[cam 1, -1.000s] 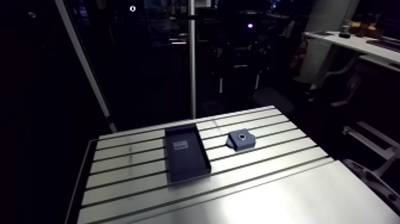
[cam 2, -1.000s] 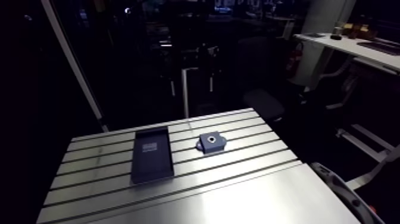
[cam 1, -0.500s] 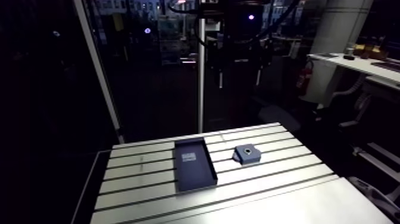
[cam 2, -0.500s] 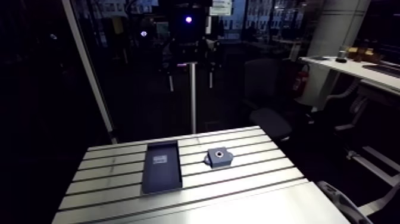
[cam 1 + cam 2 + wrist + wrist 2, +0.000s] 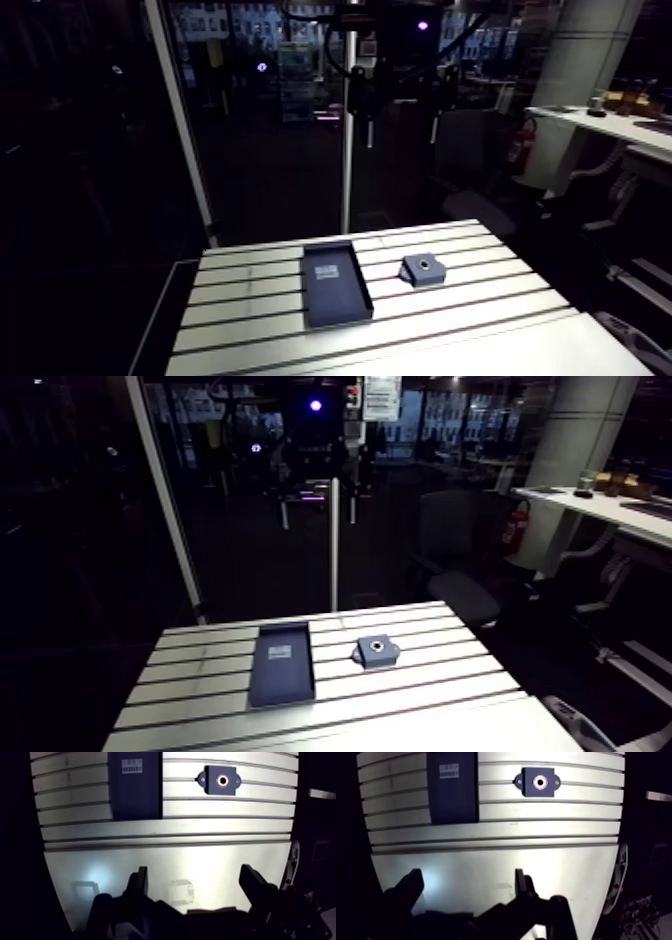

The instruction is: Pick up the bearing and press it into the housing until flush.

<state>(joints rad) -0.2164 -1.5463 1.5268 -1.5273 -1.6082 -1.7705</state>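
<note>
You cannot pick out the bearing on its own. A bright ring sits in the round hole of the housing [image 5: 220, 781], but it is too small to tell what it is. The housing lies flat on the slotted desk [image 5: 200, 847], well ahead of your gripper [image 5: 195, 874]. Near it lies a dark tray [image 5: 135, 799] with a white label [image 5: 132, 765]. The tray's far end is cut off in the wrist view. Your gripper is let go, its dark fingers [image 5: 141, 883] wide apart over bare desk.
</note>
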